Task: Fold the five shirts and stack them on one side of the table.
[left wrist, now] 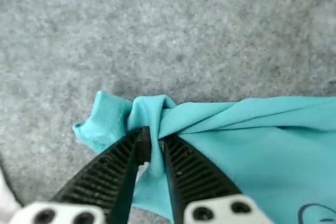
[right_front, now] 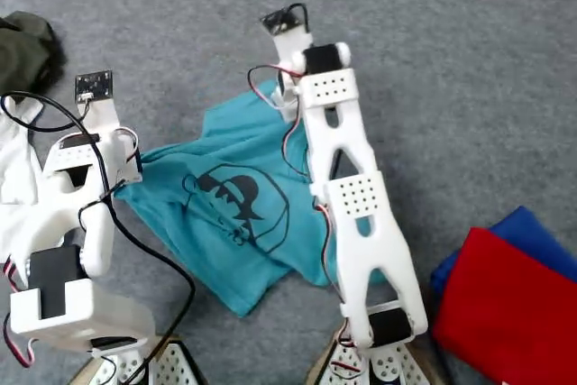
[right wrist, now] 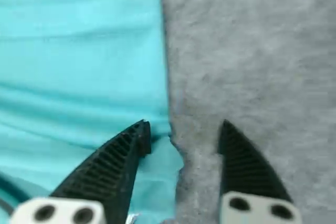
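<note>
Left gripper (left wrist: pixel 156 141) is clamped on a bunched corner of the teal shirt (left wrist: pixel 252 140), spread on the grey table (right_front: pixel 469 87); right gripper (right wrist: pixel 184 135) is held apart at the shirt's edge

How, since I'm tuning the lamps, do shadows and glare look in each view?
High view: soft, even light on the table, no glare, faint shadow at the edges of the teal shirt. Left wrist view: a soft dark band on the table beside the bunched cloth. Right wrist view: a thin shadow line along the shirt's straight edge.
</note>
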